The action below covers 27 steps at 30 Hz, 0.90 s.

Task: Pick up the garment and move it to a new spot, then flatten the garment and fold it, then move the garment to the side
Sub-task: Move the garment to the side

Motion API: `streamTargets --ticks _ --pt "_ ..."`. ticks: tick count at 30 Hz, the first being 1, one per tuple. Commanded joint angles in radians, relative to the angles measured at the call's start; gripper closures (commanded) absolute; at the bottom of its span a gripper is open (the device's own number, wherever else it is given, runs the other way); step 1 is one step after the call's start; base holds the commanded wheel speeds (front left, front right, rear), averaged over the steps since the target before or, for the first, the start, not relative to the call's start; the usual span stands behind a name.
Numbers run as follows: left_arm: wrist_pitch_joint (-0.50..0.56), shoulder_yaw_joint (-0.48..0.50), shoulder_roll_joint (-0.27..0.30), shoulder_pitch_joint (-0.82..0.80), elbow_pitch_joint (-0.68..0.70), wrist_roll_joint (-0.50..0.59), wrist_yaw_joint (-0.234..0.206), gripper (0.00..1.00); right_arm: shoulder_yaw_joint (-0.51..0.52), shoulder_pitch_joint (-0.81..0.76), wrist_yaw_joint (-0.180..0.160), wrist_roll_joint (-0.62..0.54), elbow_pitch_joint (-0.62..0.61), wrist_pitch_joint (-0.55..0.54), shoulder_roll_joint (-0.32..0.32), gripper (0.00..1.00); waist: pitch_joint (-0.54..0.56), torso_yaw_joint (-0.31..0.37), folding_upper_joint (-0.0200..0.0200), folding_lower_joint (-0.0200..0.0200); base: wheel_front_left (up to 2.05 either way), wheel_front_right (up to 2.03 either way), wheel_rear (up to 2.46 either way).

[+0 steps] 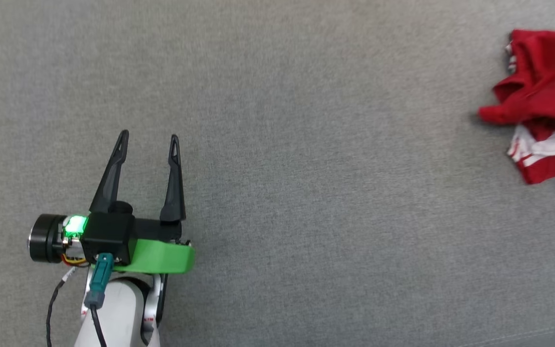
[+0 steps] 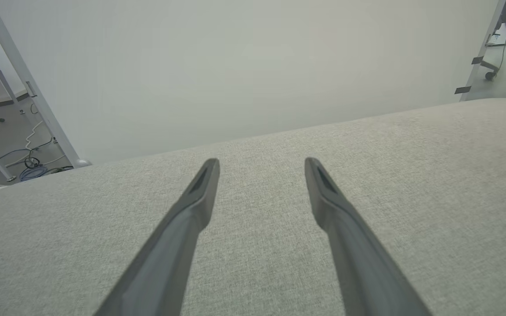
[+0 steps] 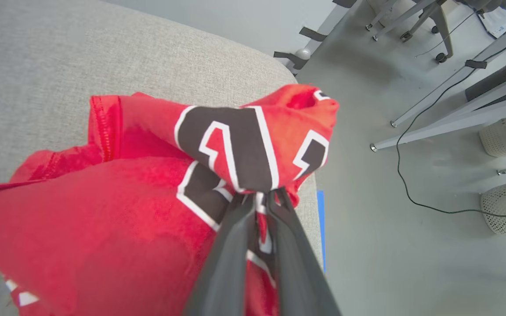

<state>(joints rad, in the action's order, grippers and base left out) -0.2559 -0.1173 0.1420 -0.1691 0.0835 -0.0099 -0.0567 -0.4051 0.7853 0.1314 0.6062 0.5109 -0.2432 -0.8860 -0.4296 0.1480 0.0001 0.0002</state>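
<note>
We find the red soft-jersey T-shirt with white striped sleeves and black white-outlined numerals [image 3: 103, 210] bunched at the right edge of the grey fabric-covered worktop [image 1: 277, 144]. The right jaws are pinched narrow on a fold at the numerals. The left jaws stand wide and empty over bare worktop, well apart from it. We judge the pick-up under way; relocation, flattening, folding and setting aside remain.

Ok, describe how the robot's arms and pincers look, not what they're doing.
The left pincer has two long, tapering black fingers with slotted tips on a black block, a bright green plastic bracket, a glowing green light and a teal plug with black cable, on a pale rounded forearm. The right pincer shows two smooth dark grey fingers.
</note>
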Motion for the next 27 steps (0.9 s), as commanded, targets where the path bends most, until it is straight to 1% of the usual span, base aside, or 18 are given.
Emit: streamTargets --ticks 1,5,11,16,17,18,19,23,27 --pt "-0.006 0.002 0.009 -0.024 0.013 0.010 0.004 0.00 0.012 0.031 -0.001 -0.015 0.026 0.010 -0.006 1.00 -0.114 -0.035 -0.0001 -0.0002 0.00 0.00 0.00" --pt "-0.006 -0.003 0.012 -0.045 0.037 0.012 0.003 0.00 0.036 0.082 -0.001 -0.050 0.113 0.025 -0.023 1.00 -0.157 -0.051 -0.0001 -0.0002 0.00 0.00 0.00" --pt "-0.006 -0.006 0.015 -0.055 0.059 0.013 -0.006 0.00 0.087 0.135 -0.001 -0.102 0.238 0.065 -0.024 1.00 -0.187 -0.067 -0.0001 -0.0002 0.00 0.00 0.00" --pt "-0.006 -0.003 0.018 -0.055 0.059 0.010 -0.015 0.00 0.128 0.153 -0.001 -0.142 0.324 0.095 0.020 1.00 -0.176 -0.068 -0.0001 -0.0002 0.00 0.00 0.00" --pt "-0.006 -0.004 0.017 -0.053 0.058 0.009 -0.016 0.00 0.138 0.152 -0.001 -0.141 0.338 0.100 0.029 0.71 -0.169 -0.067 -0.0001 -0.0002 0.00 0.00 0.00" --pt "-0.006 -0.005 0.016 -0.050 0.054 0.008 -0.018 0.00 0.145 0.148 -0.001 -0.145 0.355 0.107 0.039 0.03 -0.157 -0.068 -0.0001 -0.0002 0.00 0.00 0.00" --pt "-0.006 -0.007 0.015 -0.048 0.050 0.007 -0.019 0.00 0.149 0.144 -0.001 -0.150 0.363 0.117 0.043 0.00 -0.146 -0.069 -0.0001 -0.0002 0.00 0.00 0.00" --pt "-0.006 -0.015 0.006 -0.035 0.034 -0.001 -0.020 0.00 0.163 0.120 -0.001 -0.177 0.379 0.200 0.034 0.00 -0.084 -0.078 -0.0001 -0.0002 0.00 0.00 0.00" --pt "-0.006 -0.014 -0.003 0.000 0.019 -0.009 -0.028 0.00 0.195 0.100 -0.001 -0.194 0.370 0.335 0.024 0.00 -0.006 -0.081 -0.0001 -0.0002 0.00 0.00 0.00"
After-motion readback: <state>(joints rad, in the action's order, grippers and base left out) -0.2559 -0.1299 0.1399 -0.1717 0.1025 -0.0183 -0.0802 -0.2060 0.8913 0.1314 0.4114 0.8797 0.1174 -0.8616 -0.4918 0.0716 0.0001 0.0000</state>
